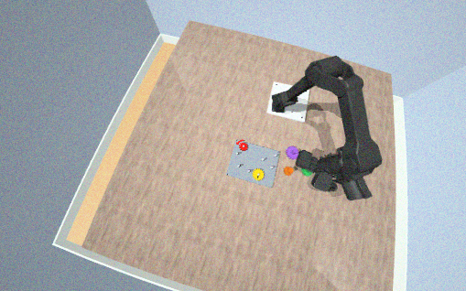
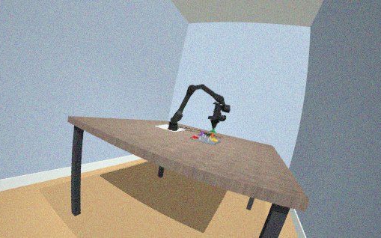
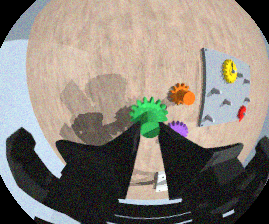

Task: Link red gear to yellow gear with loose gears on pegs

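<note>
Gripper (image 2: 214,129) (image 3: 149,124) pinches the green gear (image 1: 307,172) (image 2: 213,131) (image 3: 149,111) between its jaws, with the orange gear (image 1: 287,171) (image 2: 212,135) (image 3: 179,94) and purple gear (image 1: 292,153) (image 2: 202,133) (image 3: 178,130) standing near them, boardward.

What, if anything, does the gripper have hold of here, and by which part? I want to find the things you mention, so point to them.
The green gear (image 1: 307,172) (image 2: 212,131) (image 3: 149,108), gripped by the upright knob at its centre, between the gripper's (image 2: 213,129) (image 3: 149,131) fingertips.
</note>
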